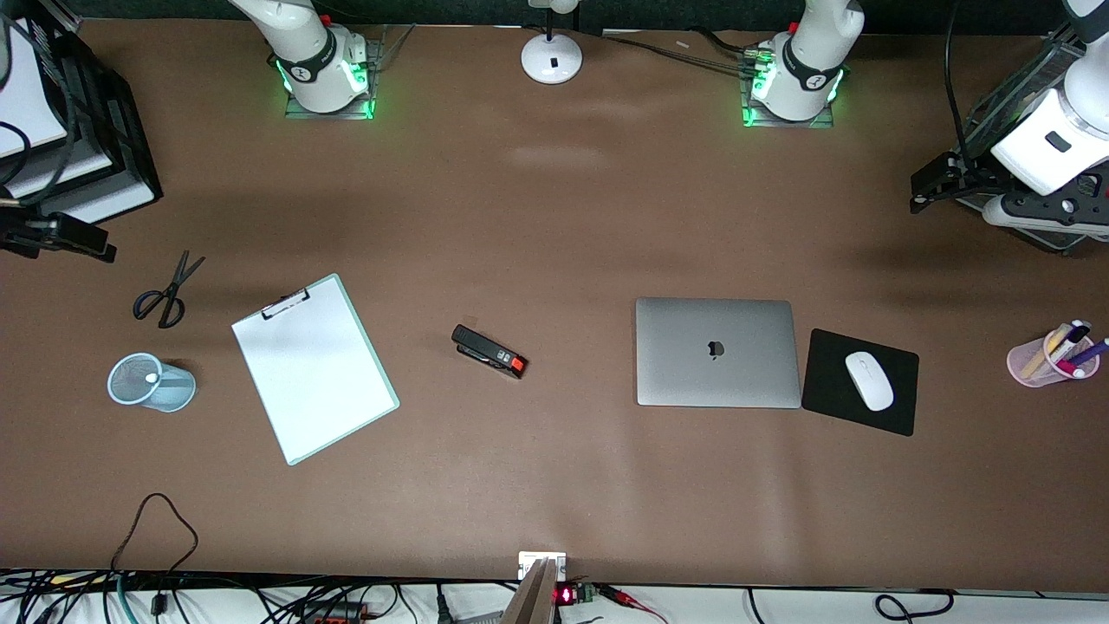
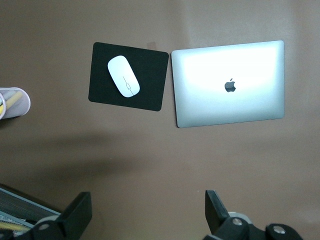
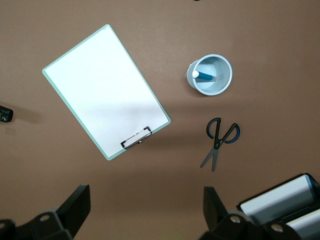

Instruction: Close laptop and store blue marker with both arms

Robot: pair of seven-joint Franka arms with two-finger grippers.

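Note:
The silver-grey laptop [image 1: 716,351] [image 2: 230,85] lies shut on the brown table, lid up with its dark logo showing. The blue marker [image 3: 206,77] [image 1: 152,378] stands inside a light-blue mesh cup [image 3: 225,75] [image 1: 178,390] toward the right arm's end, its whitish end up. My left gripper [image 2: 147,200] hangs open high over bare table beside the laptop, holding nothing. My right gripper [image 3: 146,195] hangs open high over bare table beside the clipboard, also with nothing in it. In the front view the arms' bases show along the top edge, and the grippers toward the sides.
A black mouse pad [image 1: 832,390] with a white mouse [image 1: 868,380] lies beside the laptop. A pink pen cup [image 1: 1040,364] sits at the left arm's end. A stapler [image 1: 489,352], clipboard [image 1: 314,366] and scissors [image 1: 166,293] lie toward the right arm's end, near a black rack [image 1: 95,147].

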